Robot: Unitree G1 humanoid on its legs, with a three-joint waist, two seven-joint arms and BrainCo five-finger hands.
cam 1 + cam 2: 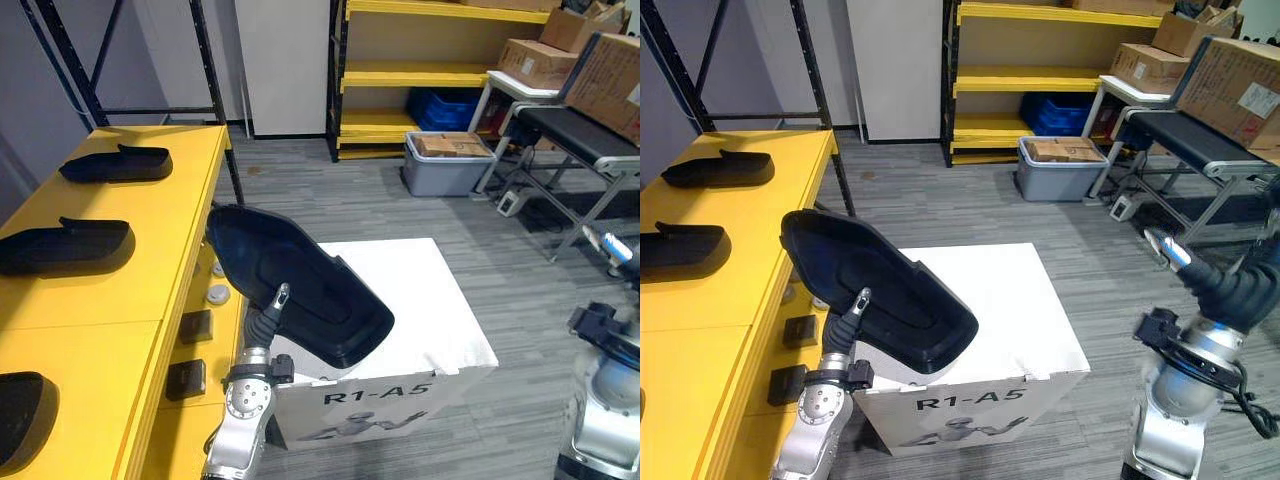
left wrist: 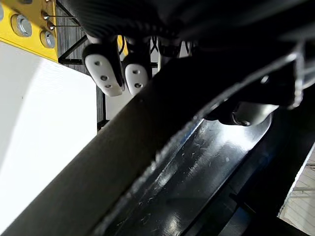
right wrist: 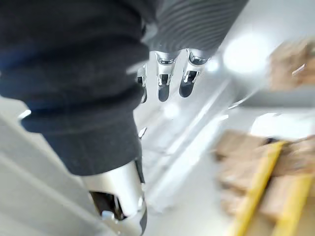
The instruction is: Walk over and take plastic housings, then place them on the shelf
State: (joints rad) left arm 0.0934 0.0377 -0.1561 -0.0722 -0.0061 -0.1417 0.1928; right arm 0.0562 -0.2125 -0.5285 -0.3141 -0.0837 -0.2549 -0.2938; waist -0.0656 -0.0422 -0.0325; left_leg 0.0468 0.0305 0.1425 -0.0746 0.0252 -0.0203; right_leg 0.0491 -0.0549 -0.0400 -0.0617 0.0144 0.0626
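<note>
Gripping the rim of a black plastic housing (image 1: 300, 285), the left hand (image 1: 258, 325) has its fingers (image 2: 106, 73) curled over one side of the raised edge. What looks like its thumb presses from the inside of the shell. The housing is held tilted in the air above a white box (image 1: 410, 290), just beside the front edge of the yellow shelf (image 1: 150, 260). The part's tapered end points up and toward the shelf.

Three more housings (image 1: 118, 163) lie flat on the shelf top, well apart from one another.

The right hand (image 3: 165, 73) hangs out to the robot's right with its fingers fairly straight and nothing in them.

The part reads as a thin, moulded shell: probably light and stiff enough to keep its form from a one-sided hold. Its glossy, scuffed inner face looks slick. Held at one edge, the long overhang likely wants to swing and twist in the pinch, so the rim wall is the sensible place to hold it, thumb inside and fingers outside. A hold nearer the middle of the long side would steady it better than one near an end. It should tolerate a gentle set-down, hollow side as the others lie, on the bare yellow surface between its neighbours.
</note>
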